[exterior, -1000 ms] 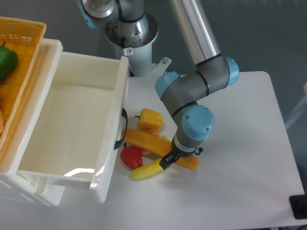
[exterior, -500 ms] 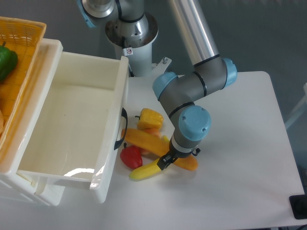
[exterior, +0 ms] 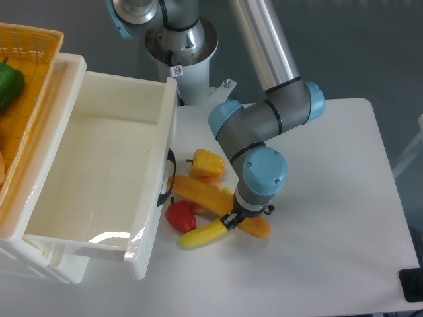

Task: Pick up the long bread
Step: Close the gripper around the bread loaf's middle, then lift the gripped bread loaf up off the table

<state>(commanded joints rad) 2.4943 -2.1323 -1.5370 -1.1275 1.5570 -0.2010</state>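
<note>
The long bread (exterior: pixel 198 193) is a smooth orange loaf lying slantwise on the white table, from the drawer handle down to under my gripper. My gripper (exterior: pixel 231 219) points down over the loaf's right part, where it crosses the yellow banana (exterior: pixel 201 236). The wrist hides most of the fingers; only a dark fingertip (exterior: pixel 229 221) shows by the banana. Whether the jaws are open or shut is hidden.
A red pepper (exterior: pixel 180 216) touches the loaf's near side and a yellow pepper (exterior: pixel 207 163) its far side. The open white drawer (exterior: pixel 99 165) with a black handle (exterior: pixel 165 179) stands left. An orange basket (exterior: pixel 26 72) holds a green pepper (exterior: pixel 9 84). The arm's base (exterior: pixel 181 46) is behind.
The wrist and gripper have hardly moved. The loaf has hardly moved either. The other toys stay put.
</note>
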